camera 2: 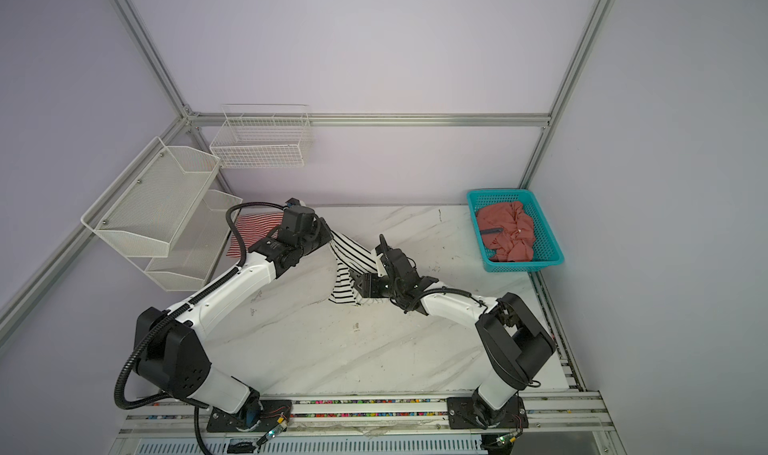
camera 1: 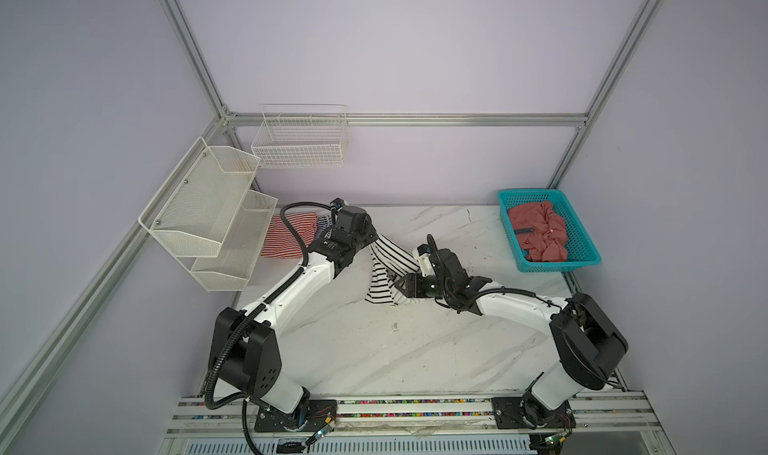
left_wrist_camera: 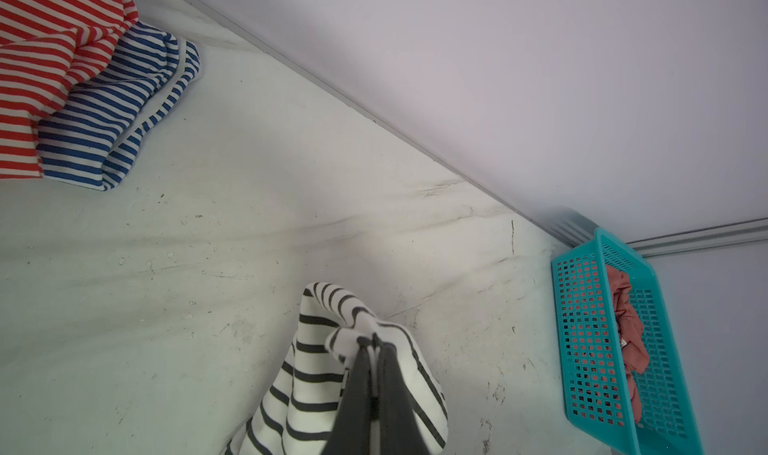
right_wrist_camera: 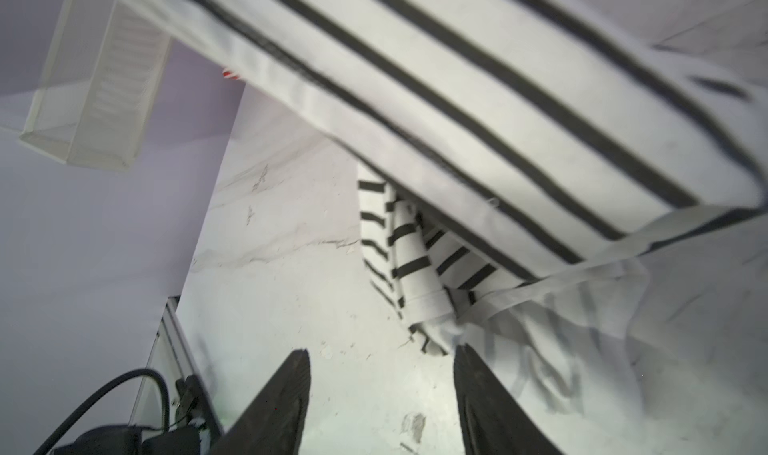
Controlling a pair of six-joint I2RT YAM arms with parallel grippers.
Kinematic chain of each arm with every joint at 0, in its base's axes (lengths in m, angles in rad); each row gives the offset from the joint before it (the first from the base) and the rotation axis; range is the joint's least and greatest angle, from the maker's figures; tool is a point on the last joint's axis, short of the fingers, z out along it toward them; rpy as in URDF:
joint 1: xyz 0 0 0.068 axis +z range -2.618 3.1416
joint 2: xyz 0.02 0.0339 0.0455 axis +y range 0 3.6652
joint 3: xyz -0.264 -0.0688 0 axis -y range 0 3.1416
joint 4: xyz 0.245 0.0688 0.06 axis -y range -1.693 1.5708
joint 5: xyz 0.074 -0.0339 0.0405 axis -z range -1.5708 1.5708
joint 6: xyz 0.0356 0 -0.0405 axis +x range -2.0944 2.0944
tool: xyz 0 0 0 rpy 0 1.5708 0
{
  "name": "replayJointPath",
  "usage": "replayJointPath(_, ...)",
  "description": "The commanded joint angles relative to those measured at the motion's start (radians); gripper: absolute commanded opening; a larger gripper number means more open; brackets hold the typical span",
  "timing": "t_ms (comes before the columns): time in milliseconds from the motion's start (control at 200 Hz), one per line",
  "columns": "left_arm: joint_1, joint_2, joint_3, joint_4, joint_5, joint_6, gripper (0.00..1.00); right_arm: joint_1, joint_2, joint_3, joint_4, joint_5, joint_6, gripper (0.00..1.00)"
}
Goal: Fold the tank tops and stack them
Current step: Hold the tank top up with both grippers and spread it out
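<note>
Setting: lavender walls (camera 1: pixel 415 58) and an aluminium frame (camera 1: pixel 407 120) are seen around a marble-patterned table (camera 1: pixel 415 349).
Left gripper (left_wrist_camera: pixel 371 342): pressed together on a bunched edge of the black-striped white tank top (camera 1: pixel 380 284), which is held up off the table so that the rest hangs and drapes downward.
Right gripper (right_wrist_camera: pixel 381 351): spread, with nothing caught between the jaws. It is placed low, just beside the cloth's hanging lower end, presumably so that a second corner can be taken and the top drawn out flat.
Stack: the red-white striped top (camera 1: pixel 286 236) is laid partly over the navy-white striped top (left_wrist_camera: pixel 104 112) at the table's far left corner, well apart from the working area.
Waiting: the salmon-red top (camera 1: pixel 540 232) is seen crumpled inside the turquoise basket (camera 1: pixel 559 266) at the far right.
Step judged: the third top is being spread out before it is folded.
</note>
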Motion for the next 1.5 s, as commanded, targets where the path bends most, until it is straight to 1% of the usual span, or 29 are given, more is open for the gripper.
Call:
replayJointPath(0, 0.009, -0.032, 0.071, 0.06, 0.027, -0.017, 0.0, -0.088, 0.092, 0.051, 0.016, 0.001, -0.044, 0.6)
replayJointPath(65, 0.014, -0.043, 0.058, 0.062, 0.033, -0.017, 0.0, -0.108, 0.154, 0.096, 0.025, -0.031, -0.055, 0.59)
replayJointPath(125, 0.02, -0.052, 0.048, 0.062, 0.039, -0.017, 0.0, -0.108, 0.201, 0.141, 0.028, -0.067, -0.072, 0.6)
replayJointPath(210, 0.027, -0.063, 0.04, 0.062, 0.046, -0.016, 0.0, -0.108, 0.248, 0.174, 0.07, -0.131, -0.065, 0.61)
replayJointPath(285, 0.032, -0.069, 0.039, 0.062, 0.056, -0.014, 0.0, -0.108, 0.28, 0.198, 0.079, -0.139, -0.061, 0.61)
replayJointPath(325, 0.032, -0.071, 0.039, 0.063, 0.061, -0.014, 0.0, -0.108, 0.287, 0.205, 0.076, -0.139, -0.063, 0.59)
replayJointPath(365, 0.032, -0.075, 0.038, 0.062, 0.065, -0.013, 0.0, -0.108, 0.288, 0.207, 0.081, -0.141, -0.061, 0.53)
replayJointPath(405, 0.032, -0.076, 0.037, 0.062, 0.068, -0.011, 0.0, -0.108, 0.286, 0.207, 0.083, -0.138, -0.06, 0.45)
replayJointPath(485, 0.032, -0.078, 0.035, 0.06, 0.077, -0.008, 0.0, -0.108, 0.274, 0.211, 0.077, -0.122, -0.058, 0.22)
replayJointPath(515, 0.032, -0.081, 0.035, 0.06, 0.084, -0.007, 0.0, -0.109, 0.266, 0.211, 0.072, -0.112, -0.058, 0.08)
replayJointPath(535, 0.032, -0.082, 0.034, 0.059, 0.089, -0.006, 0.0, -0.108, 0.258, 0.213, 0.069, -0.107, -0.057, 0.0)
replayJointPath(795, 0.032, -0.125, 0.003, 0.058, 0.118, 0.005, 0.0, -0.122, 0.094, 0.229, -0.006, 0.005, -0.099, 0.0)
replayJointPath(810, 0.032, -0.158, 0.001, 0.057, 0.118, 0.007, 0.0, -0.123, 0.084, 0.23, -0.011, 0.012, -0.102, 0.0)
replayJointPath(875, 0.032, -0.183, -0.006, 0.055, 0.124, 0.019, 0.0, -0.132, 0.043, 0.246, -0.038, 0.035, -0.124, 0.0)
replayJointPath(965, 0.032, -0.211, -0.009, 0.051, 0.142, 0.039, 0.0, -0.142, -0.003, 0.305, -0.114, 0.066, -0.172, 0.0)
replayJointPath(1125, 0.029, -0.257, -0.025, 0.037, 0.219, 0.06, 0.0, -0.143, -0.06, 0.442, -0.286, 0.112, -0.263, 0.0)
replayJointPath(1200, 0.023, -0.284, -0.052, 0.027, 0.253, 0.068, 0.0, -0.143, -0.07, 0.496, -0.367, 0.107, -0.301, 0.0)
replayJointPath(1305, 0.014, -0.329, -0.114, -0.002, 0.261, 0.081, 0.0, -0.143, -0.056, 0.558, -0.489, 0.094, -0.352, 0.0)
replayJointPath(1410, 0.012, -0.379, -0.184, -0.041, 0.255, 0.094, 0.0, -0.143, -0.003, 0.591, -0.608, 0.053, -0.395, 0.0)
replayJointPath(1495, 0.012, -0.413, -0.239, -0.082, 0.23, 0.102, 0.0, -0.143, 0.061, 0.597, -0.679, 0.016, -0.421, 0.0)
